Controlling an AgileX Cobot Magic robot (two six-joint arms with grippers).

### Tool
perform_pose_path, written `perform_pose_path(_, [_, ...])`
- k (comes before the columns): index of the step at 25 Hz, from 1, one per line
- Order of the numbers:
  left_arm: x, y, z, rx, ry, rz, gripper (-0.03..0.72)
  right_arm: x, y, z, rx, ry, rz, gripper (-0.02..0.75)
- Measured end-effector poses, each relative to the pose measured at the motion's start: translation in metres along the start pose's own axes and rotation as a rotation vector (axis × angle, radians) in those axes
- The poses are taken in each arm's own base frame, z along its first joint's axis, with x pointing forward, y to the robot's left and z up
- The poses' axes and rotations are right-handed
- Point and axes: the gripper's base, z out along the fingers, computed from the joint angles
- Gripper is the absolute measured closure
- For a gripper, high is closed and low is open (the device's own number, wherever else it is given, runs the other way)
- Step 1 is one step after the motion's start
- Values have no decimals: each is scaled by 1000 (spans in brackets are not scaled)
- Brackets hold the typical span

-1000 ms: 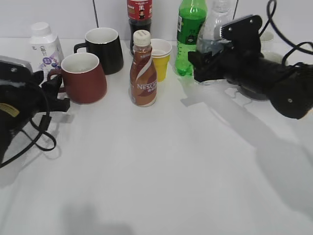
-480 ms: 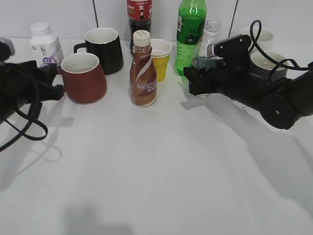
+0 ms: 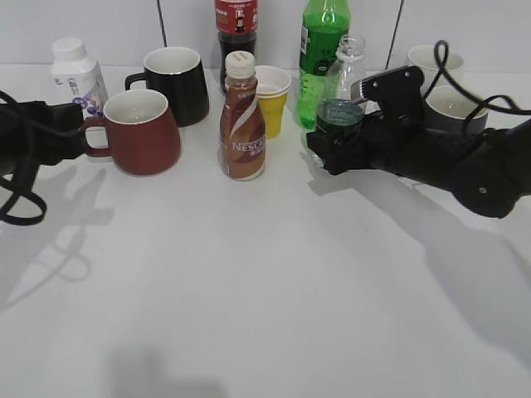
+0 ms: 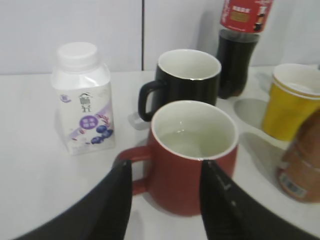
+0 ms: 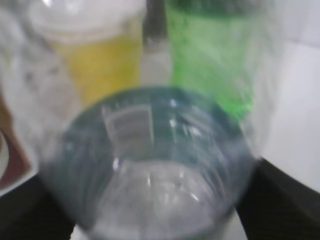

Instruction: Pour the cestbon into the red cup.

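bottle [image 3: 343, 83] upright on surface [image 3: 274, 290], right tool [image 3: 328, 149] open around its labelled lower body | thin, light, crushable, uncapped: hold gently at ribs | cup [image 3: 143, 131] left, left tool [image 4: 165, 200] wide

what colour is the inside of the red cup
White inside the red cup, dark red outside; the left wrist view shows it best.

The bottle [image 3: 343, 87] was clear ribbed plastic with a dark green film label. The red cup [image 3: 143, 131] looked like glazed ceramic, glossy outside and smooth white inside. The black mug [image 3: 177, 84] shared that sheen. The table [image 3: 265, 282] was matt white. The gripper fingers [image 4: 218, 200] were matt black plastic.
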Motion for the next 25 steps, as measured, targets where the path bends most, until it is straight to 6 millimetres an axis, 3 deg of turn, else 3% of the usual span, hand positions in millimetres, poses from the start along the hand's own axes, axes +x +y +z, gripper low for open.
perform_pose_path(7, [-16, -5, -22, 67, 81, -24, 347, -16, 10, -31, -31, 80, 28, 86])
perform_pose_path(14, [-40, -19, -43, 191, 313, -5, 347, -31, 12, -61, 33, 233, 108, 90])
perform_pose_path(21, [-57, -21, -84, 271, 599, 138, 347, -65, 19, -105, 75, 217, 84, 155])
perform_pose_path(25, [-58, -14, -115, 270, 684, 207, 347, -69, 26, -132, 67, 192, 72, 182])
